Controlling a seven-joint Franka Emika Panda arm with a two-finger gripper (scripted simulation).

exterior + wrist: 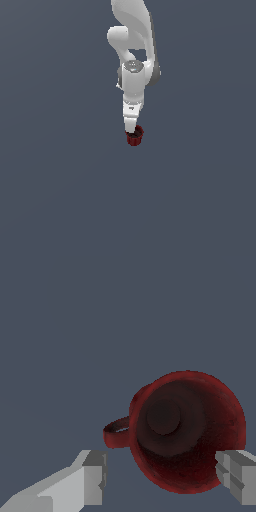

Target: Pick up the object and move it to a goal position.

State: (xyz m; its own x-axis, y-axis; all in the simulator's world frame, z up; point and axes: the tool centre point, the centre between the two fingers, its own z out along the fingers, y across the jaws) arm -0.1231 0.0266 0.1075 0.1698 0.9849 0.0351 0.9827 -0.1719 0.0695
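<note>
The object is a small dark red cup (135, 138) with a dark hollow inside, standing upright on the grey floor. In the wrist view the cup (187, 431) shows from above, with a small loop handle (117, 432) on its side. My gripper (133, 130) hangs straight down over the cup. In the wrist view my gripper (165, 478) is open, with one grey finger (94, 476) apart from the cup on the handle side. The other finger (235, 476) is right at the cup's rim. The cup sits between the fingers, off-centre toward that second finger.
The flat grey floor (60, 190) spreads all around the cup. The white arm (132, 50) rises behind the gripper toward the exterior view's top. No other object shows.
</note>
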